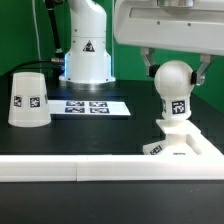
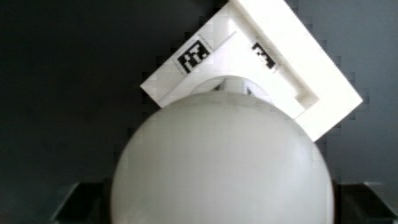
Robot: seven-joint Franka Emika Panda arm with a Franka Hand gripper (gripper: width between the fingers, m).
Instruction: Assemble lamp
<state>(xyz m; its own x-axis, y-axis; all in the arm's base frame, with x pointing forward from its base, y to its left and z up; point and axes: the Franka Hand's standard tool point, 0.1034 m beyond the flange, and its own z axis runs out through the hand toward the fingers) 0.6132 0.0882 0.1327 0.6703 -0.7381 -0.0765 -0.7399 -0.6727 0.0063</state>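
Note:
The white ball-shaped bulb (image 1: 172,82) stands upright with its tagged neck in the flat square base (image 1: 190,148) at the exterior view's right. My gripper (image 1: 175,72) comes down from above with a finger on each side of the ball and is shut on the bulb. In the wrist view the bulb (image 2: 217,150) fills the middle between the dark fingers (image 2: 80,203), and the base (image 2: 294,75) shows beyond it with its tags. The cup-like shade (image 1: 28,98) stands wide end down, alone at the exterior view's left.
The marker board (image 1: 95,106) lies flat in the middle of the black table. The long white border rail (image 1: 90,170) runs along the front edge, close to the base. The arm's white pedestal (image 1: 88,55) stands at the back.

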